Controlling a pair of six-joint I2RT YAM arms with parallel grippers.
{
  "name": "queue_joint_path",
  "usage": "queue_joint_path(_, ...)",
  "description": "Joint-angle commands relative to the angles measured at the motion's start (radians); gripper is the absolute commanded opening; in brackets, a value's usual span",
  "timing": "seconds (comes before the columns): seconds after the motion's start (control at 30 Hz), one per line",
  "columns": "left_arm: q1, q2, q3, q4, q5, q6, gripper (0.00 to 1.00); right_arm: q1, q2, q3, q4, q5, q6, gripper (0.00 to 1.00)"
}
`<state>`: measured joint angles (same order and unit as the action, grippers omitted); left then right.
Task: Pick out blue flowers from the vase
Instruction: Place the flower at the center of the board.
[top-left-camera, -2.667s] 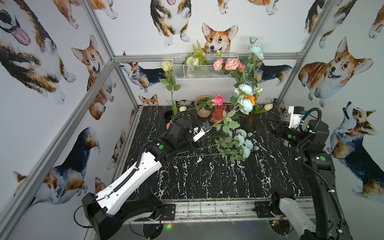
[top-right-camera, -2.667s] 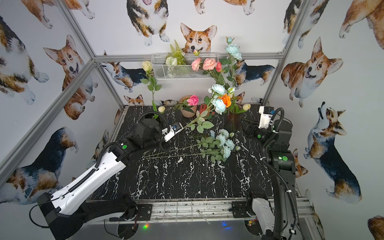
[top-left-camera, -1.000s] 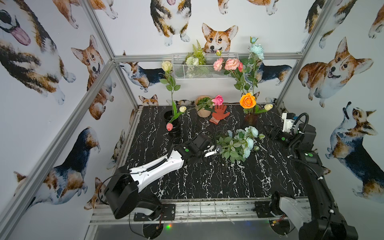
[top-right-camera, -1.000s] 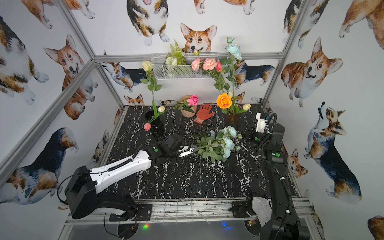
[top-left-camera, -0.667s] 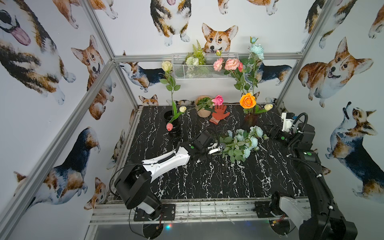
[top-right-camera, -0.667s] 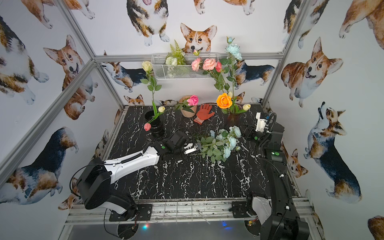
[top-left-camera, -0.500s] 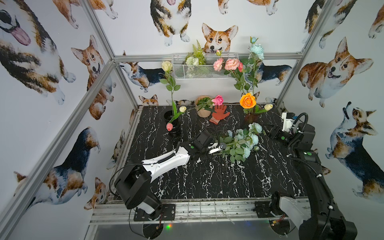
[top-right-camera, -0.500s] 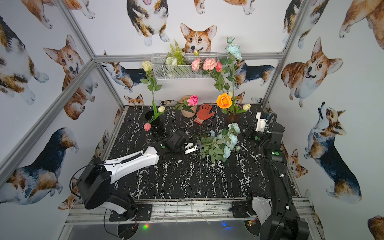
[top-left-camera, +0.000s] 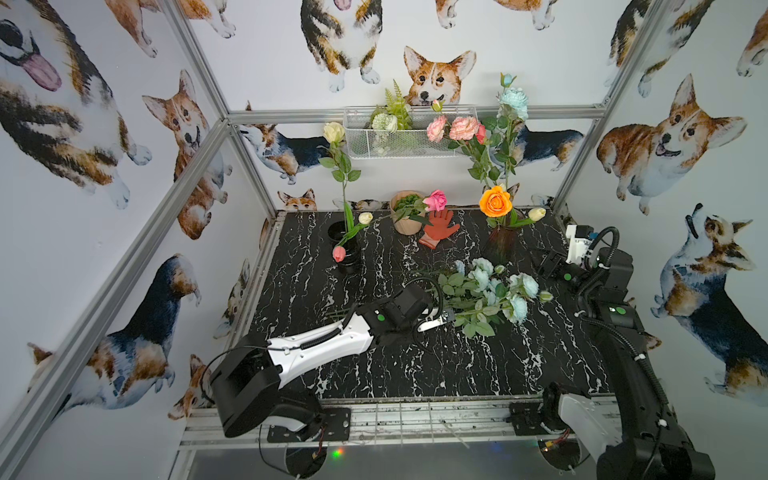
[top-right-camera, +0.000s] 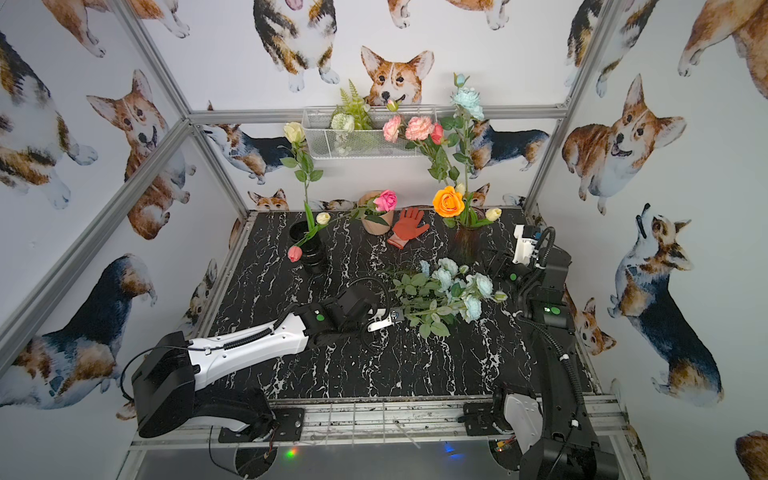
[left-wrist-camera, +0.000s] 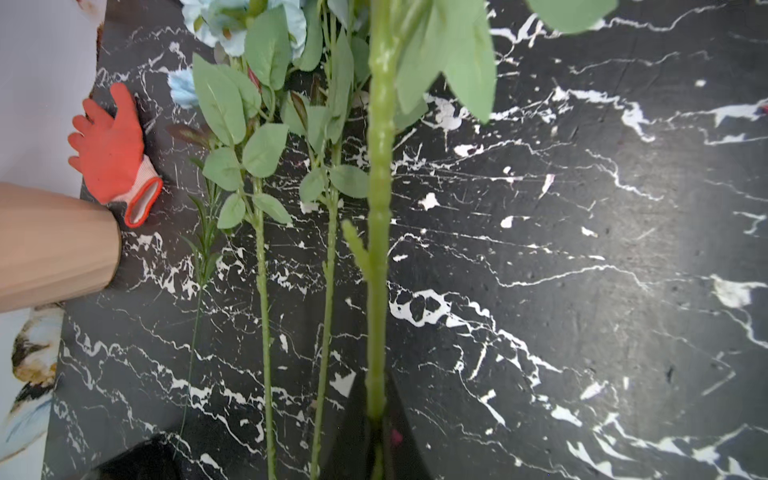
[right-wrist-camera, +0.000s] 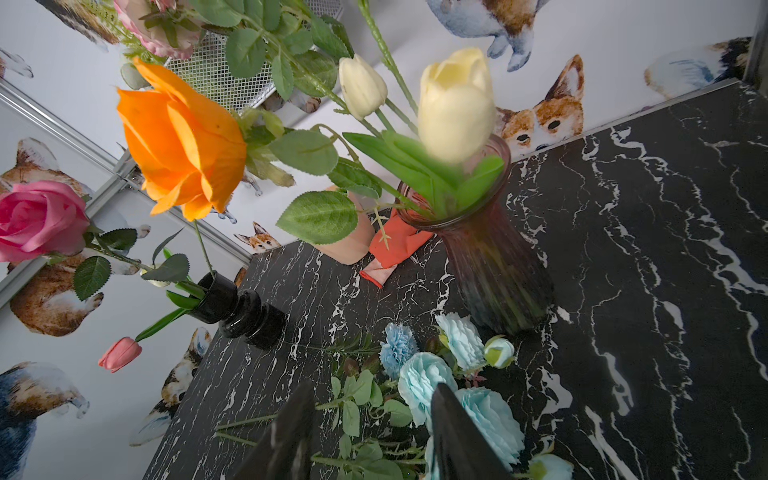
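Since the earlier frame the left arm has come down from beside the vase. The aqua blooms it carried are now low over the table, leaving the orange rose (top-left-camera: 495, 201) in plain sight.

In both top views the left gripper (top-left-camera: 434, 322) sits low, clenched on a green stem. That stem's blooms join the blue flowers (top-left-camera: 482, 278) heaped on the table (top-left-camera: 415, 374), just in front of the vase (top-left-camera: 498, 245). 1 tall blue bloom (top-left-camera: 513, 99) rises from the vase above the pink flowers (top-left-camera: 461, 126), so the picking is not finished. The right gripper (top-left-camera: 548, 266) hovers just beside the vase.

In the left wrist view the held stem (left-wrist-camera: 378, 249) runs straight out from the shut jaws, blurred and nearer than the marble. 2 other leafy stems (left-wrist-camera: 262, 291) lie flat beside it, with a red glove (left-wrist-camera: 112, 145) off near the wall.

In the right wrist view the right gripper (right-wrist-camera: 372, 399) has its jaws apart with nothing between them. It is aimed over the laid-down blue flowers (right-wrist-camera: 424, 378), with the vase (right-wrist-camera: 490, 257) close behind them.

The step in hand looks like setting this stem down with the rest. The next move calls for letting go of it, then reaching high for the tall blue bloom's stem without dragging the pink flowers or tipping the vase.
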<state>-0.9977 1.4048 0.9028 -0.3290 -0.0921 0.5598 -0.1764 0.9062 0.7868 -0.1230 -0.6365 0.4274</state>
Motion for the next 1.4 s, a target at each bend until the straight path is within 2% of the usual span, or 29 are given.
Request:
queue_joint_path(0.0,-0.012,0.01,-0.013,-0.006,0.005,-0.036,0.0,0.002,-0.007,0.011,-0.009,0.006,0.002,0.48)
queue_joint_path(0.23,-0.033,0.067,-0.041,0.015,0.008,-0.032,0.0,0.0,-0.021,0.01,-0.025,0.024,-0.011,0.48)
queue_joint_path(0.73,-0.013,0.218,-0.03,0.113,-0.003,-0.017,0.0,-0.012,-0.012,-0.019,0.013,0.011,0.001,0.48)
queue_joint_path(1.03,0.003,0.243,0.0,0.113,-0.018,-0.009,0.0,-0.02,-0.015,-0.018,0.013,0.004,0.004,0.48)
queue_joint_path(1.17,0.012,0.24,0.002,0.1,-0.015,-0.004,0.09,-0.02,-0.018,-0.014,0.008,0.003,0.004,0.48)
queue_joint_path(1.27,0.014,0.234,0.002,0.094,-0.023,0.0,0.2,-0.022,-0.018,-0.011,0.005,0.001,0.006,0.48)
queue_joint_path(1.37,0.013,0.23,-0.001,0.091,-0.045,0.008,0.38,-0.021,-0.019,-0.008,0.003,0.0,0.004,0.48)
